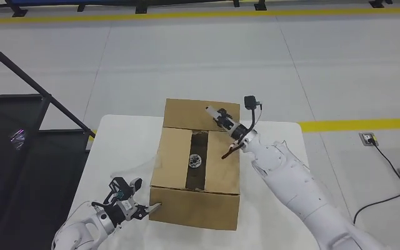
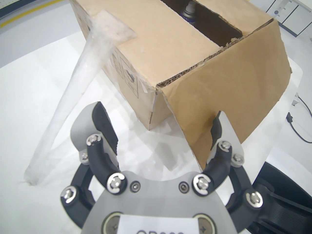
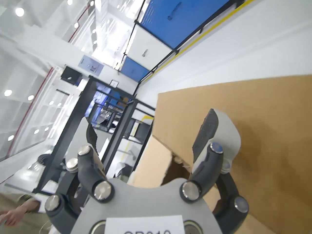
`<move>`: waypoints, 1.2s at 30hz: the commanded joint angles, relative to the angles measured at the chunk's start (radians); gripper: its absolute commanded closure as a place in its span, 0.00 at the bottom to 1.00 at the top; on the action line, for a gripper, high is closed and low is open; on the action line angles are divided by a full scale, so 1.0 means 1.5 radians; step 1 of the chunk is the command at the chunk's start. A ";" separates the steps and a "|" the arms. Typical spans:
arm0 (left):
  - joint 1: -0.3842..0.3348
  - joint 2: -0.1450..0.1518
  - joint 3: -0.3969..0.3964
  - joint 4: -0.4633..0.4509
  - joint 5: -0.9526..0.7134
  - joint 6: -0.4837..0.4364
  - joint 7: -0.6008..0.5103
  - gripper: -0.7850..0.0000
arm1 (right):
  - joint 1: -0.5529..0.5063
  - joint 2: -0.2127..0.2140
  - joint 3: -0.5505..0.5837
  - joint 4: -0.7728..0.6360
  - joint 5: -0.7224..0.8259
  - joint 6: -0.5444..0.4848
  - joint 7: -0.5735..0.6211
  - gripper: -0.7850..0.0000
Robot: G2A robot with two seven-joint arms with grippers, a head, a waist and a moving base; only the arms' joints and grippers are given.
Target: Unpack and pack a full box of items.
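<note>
We see smooth white shells on the right arm [image 1: 294, 181] and left arm [image 1: 78, 232], with a black cable [image 1: 254, 117] looped at the right wrist. The left end effector [image 2: 158, 110] and right end effector [image 3: 150, 116] share grey plates, black linkages, silver screws [image 2: 115, 183], dark ribbed pads [image 2: 104, 122] and a white printed label [image 2: 158, 224].

Table [image 1: 125, 144]: white top with rounded far corners, taking up the lower centre of the top view. White surface shows on both sides of the load.

Directly on it: one cardboard box [image 1: 175, 159], brown, at frame centre, with its long sides running from the lower edge toward the upper edge of the frame. The top flaps are parted with a dark gap between them.

A translucent strip [image 2: 80, 86] rests one end on the white surface beside a box corner. It leans upward and its other end is stuck to a top flap.
</note>
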 commanded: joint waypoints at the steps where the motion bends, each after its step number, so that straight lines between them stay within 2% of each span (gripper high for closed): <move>1: 0.006 0.001 -0.009 -0.011 -0.016 0.006 0.013 0.00 | -0.011 0.009 0.014 -0.042 0.042 0.027 0.125 0.00; 3: 0.015 0.002 -0.023 -0.023 -0.033 0.012 0.029 0.00 | -0.018 0.016 0.020 -0.081 0.056 0.082 0.213 0.00; 5: 0.025 0.003 -0.041 -0.031 -0.058 0.013 0.045 0.00 | -0.026 0.020 0.014 -0.105 0.029 0.143 0.261 0.00; 8: 0.038 0.004 -0.072 -0.034 -0.100 0.021 0.063 0.00 | -0.040 0.021 0.003 -0.132 0.008 0.209 0.293 0.00; 15: 0.045 0.007 -0.107 -0.020 -0.153 0.033 0.065 0.00 | -0.033 -0.002 -0.030 -0.091 0.008 0.266 0.284 0.00; 20: 0.050 0.008 -0.109 -0.018 -0.158 0.032 0.069 0.00 | -0.013 -0.030 -0.052 -0.037 0.053 0.254 0.293 0.00; 29: 0.059 0.008 -0.103 -0.017 -0.155 0.031 0.082 0.00 | 0.021 -0.078 -0.053 0.064 0.204 0.176 0.362 0.00; 36: 0.063 0.010 -0.086 -0.046 -0.155 0.006 0.067 0.00 | 0.037 -0.096 -0.038 0.073 0.249 0.127 0.374 0.00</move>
